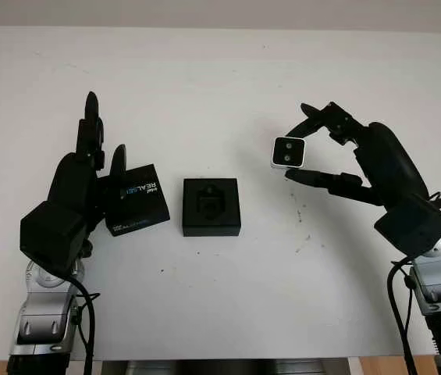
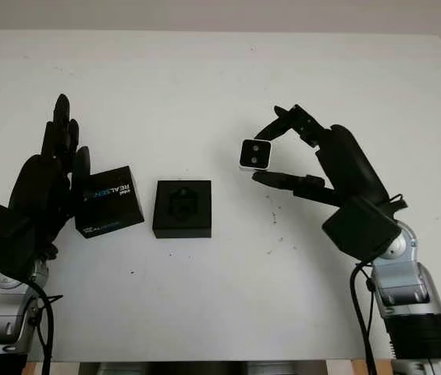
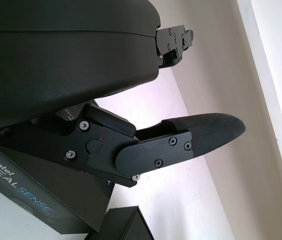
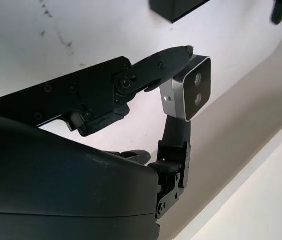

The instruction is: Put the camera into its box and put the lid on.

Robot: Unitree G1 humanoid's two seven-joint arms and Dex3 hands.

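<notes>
Pinching the camera (image 1: 289,152) between its fingers (image 1: 325,180), right hand (image 1: 337,152) holds it above the counter (image 1: 220,70). Open box (image 1: 211,206) sits well left of it; left hand (image 1: 87,168), open, beside lid (image 1: 136,200).

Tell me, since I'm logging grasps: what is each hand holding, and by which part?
The right hand pinches the camera by its opposite ends, above the table. The left hand, open beside the lid, holds nothing.

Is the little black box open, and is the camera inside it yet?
Open and empty: the lid lies beside the box; the right hand holds the camera.
</notes>
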